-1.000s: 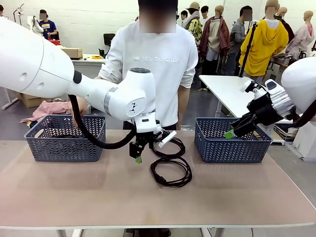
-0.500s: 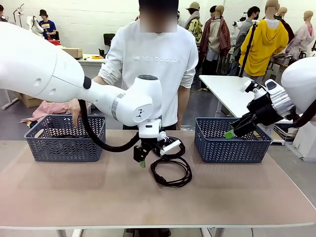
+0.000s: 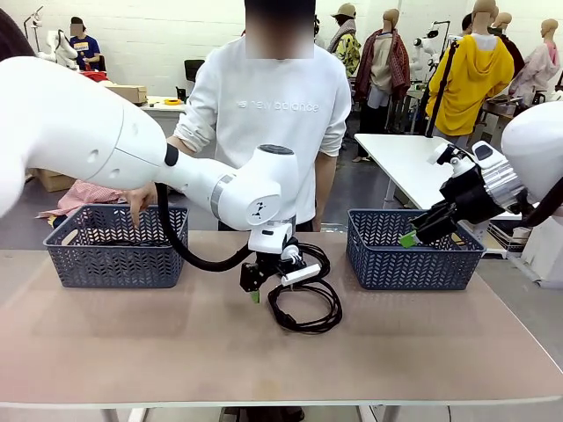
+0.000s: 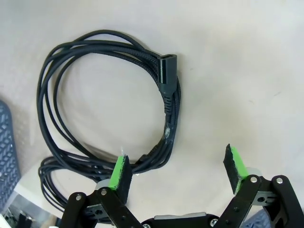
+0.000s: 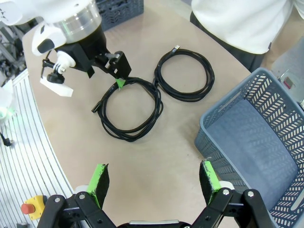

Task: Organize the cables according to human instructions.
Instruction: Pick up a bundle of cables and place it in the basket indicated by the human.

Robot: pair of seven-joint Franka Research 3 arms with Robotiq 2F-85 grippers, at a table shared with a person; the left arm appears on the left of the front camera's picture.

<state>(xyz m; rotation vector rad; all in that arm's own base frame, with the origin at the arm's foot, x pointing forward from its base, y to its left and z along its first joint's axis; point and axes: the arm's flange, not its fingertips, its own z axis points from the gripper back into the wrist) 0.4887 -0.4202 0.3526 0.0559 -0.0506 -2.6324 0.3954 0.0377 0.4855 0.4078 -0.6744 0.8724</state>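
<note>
Hovering left end effector above coiled cable

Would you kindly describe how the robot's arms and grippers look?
The left arm and right arm are glossy white with rounded joints; a thick black hose runs along the left one. The left gripper and right gripper are black, two-fingered, with green pads.
</note>
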